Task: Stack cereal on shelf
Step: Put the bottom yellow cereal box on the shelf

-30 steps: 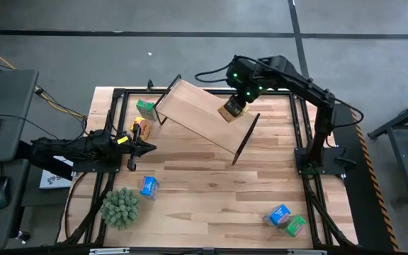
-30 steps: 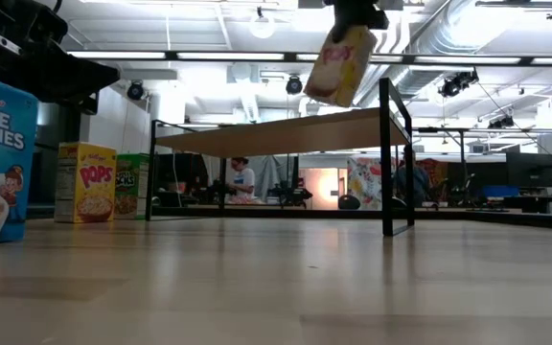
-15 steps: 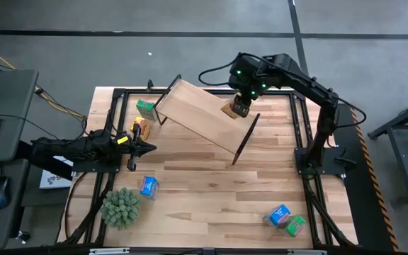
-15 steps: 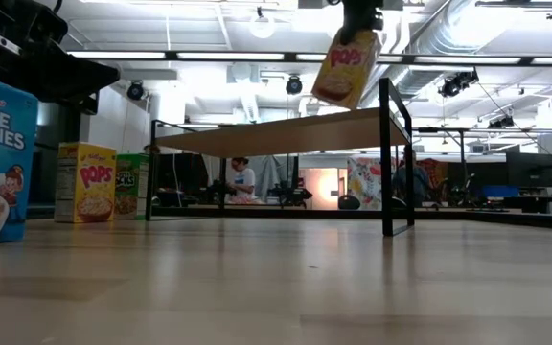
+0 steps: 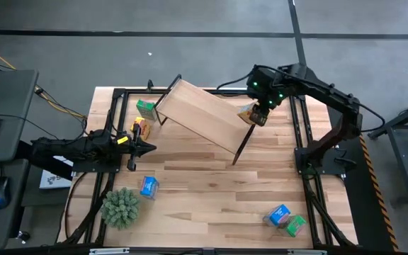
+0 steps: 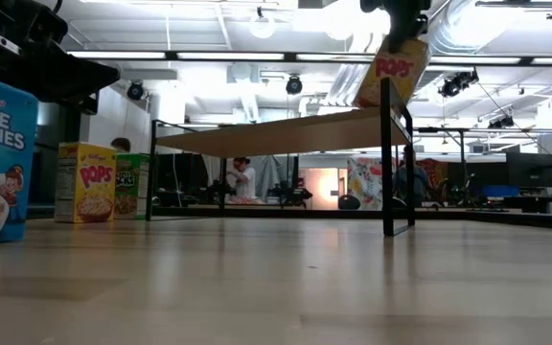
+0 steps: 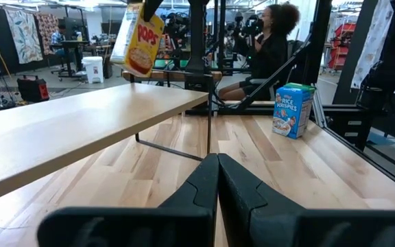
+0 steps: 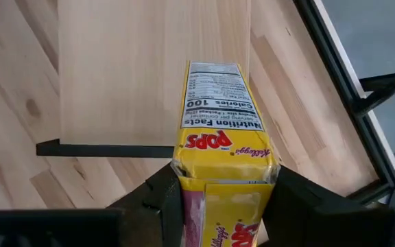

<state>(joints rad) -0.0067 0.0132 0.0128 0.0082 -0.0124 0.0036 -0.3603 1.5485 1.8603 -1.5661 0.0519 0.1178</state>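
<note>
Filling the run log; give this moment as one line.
right gripper: shut on yellow Pops box, over shelf end | left gripper: shut, idle

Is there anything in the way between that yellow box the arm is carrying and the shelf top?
Nothing visible. The right gripper holds the yellow box tilted above the shelf, over its end by the black frame. The plank below it is bare.
</note>
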